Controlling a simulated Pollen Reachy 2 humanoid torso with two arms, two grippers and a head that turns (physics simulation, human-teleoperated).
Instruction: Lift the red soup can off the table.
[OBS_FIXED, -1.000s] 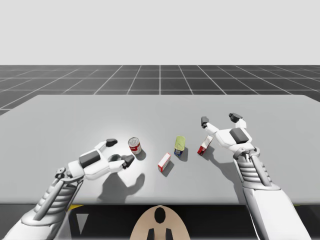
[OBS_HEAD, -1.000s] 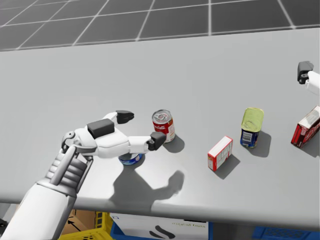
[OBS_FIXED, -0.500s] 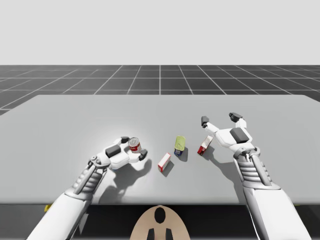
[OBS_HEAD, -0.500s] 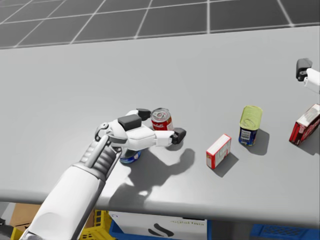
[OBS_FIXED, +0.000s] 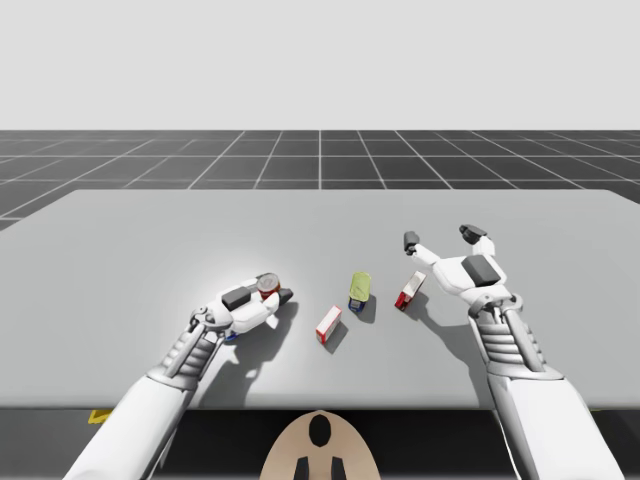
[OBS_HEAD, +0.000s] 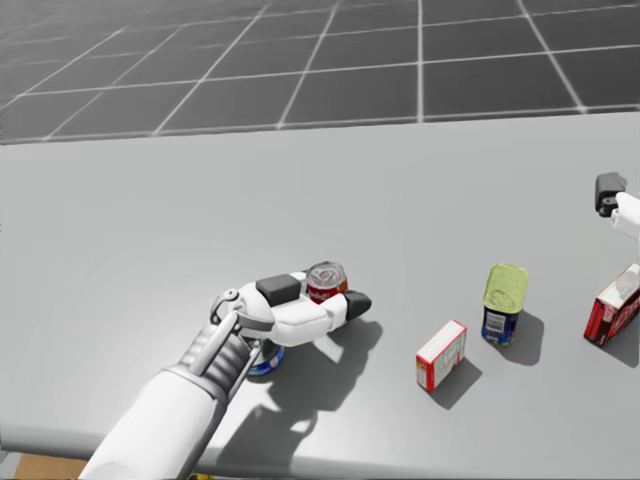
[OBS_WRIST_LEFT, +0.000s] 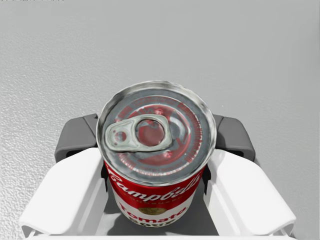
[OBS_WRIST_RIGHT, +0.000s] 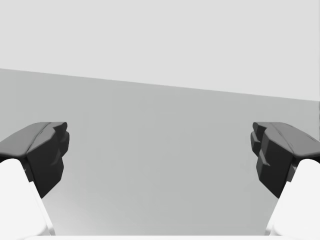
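The red soup can (OBS_WRIST_LEFT: 155, 165) with a silver pull-tab lid stands upright between my left gripper's (OBS_WRIST_LEFT: 155, 140) fingers, whose dark pads press its two sides. In the high view the red soup can (OBS_FIXED: 267, 289) sits left of the table's middle, inside the left gripper (OBS_FIXED: 272, 291). The head view shows the same hold on the red soup can (OBS_HEAD: 325, 281) by the left gripper (OBS_HEAD: 328, 292). I cannot tell whether the can's base touches the table. My right gripper (OBS_FIXED: 437, 238) hovers open at the right, far from the can, and nothing lies between the fingers of the right gripper (OBS_WRIST_RIGHT: 160, 150).
A small blue can (OBS_HEAD: 266, 362) lies under my left wrist. Right of the soup can stand a red-and-white box (OBS_FIXED: 328, 324), a blue tin with a yellow lid (OBS_FIXED: 360, 288) and a red box (OBS_FIXED: 409, 290) near my right gripper. The grey table (OBS_FIXED: 150, 240) extends far back.
My left gripper slid forward around the soup can and its fingers closed onto its sides. My head has turned, shifting the head view. The right arm stayed still.
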